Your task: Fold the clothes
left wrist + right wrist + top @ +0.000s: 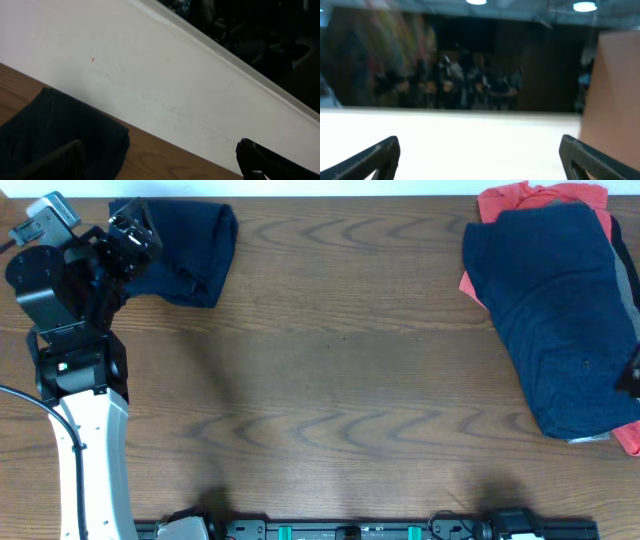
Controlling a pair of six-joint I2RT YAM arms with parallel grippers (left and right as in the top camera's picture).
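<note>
Softly rumpled, a folded navy garment (pixel 190 245) lies at the wood-grain table's (pixel 340 380) far left corner, beside a white wall (pixel 150 75). The left gripper (pixel 128 232) sits at its edge, fingers apart. Well apart, at the right edge, another navy garment (pixel 550 310) covers a coral-red one (pixel 540 195). The right gripper (pixel 479 150) is also spread.

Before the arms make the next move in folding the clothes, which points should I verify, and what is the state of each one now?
1. Left gripper open with nothing between its fingers: ok.
2. Right gripper open with nothing between its fingers: ok.
3. small navy garment lies compact at the far left corner, out of the way: ok.
4. large navy garment lies on top of the right pile, free to take: ok.
5. coral-red garment under it would stay behind when the top one is lifted: cannot tell.
6. Middle of the table is bare for folding: ok.
</note>
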